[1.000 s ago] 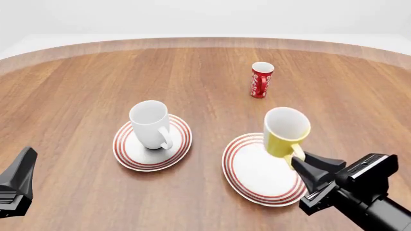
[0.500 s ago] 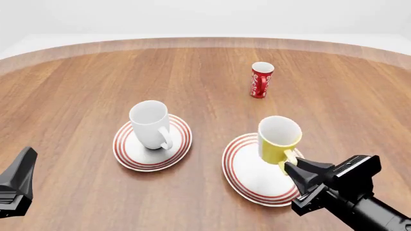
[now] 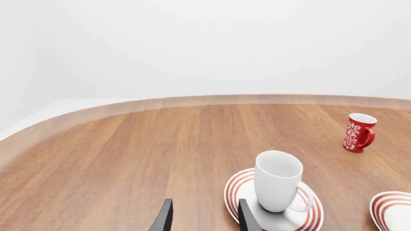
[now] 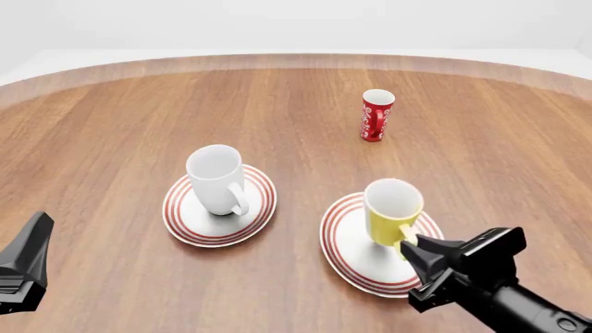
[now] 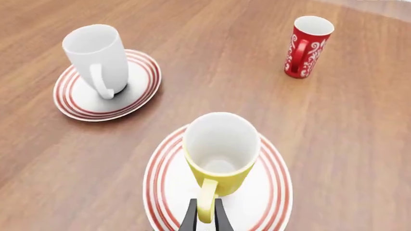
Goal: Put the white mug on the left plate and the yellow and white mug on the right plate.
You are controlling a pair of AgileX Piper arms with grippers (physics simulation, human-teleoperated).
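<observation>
Front view had the yellow and white mug [image 4: 392,214] upright just above the right plate [image 4: 350,251], mouth up, handle pointing back toward the right gripper [image 4: 412,251], whose fingers pinched that handle. Over on the left plate [image 4: 188,215], the white mug [image 4: 216,180] stood upright too, handle toward the camera's side. Left gripper [image 3: 204,217] hung clear, fingers narrowly parted, holding nothing.
</observation>
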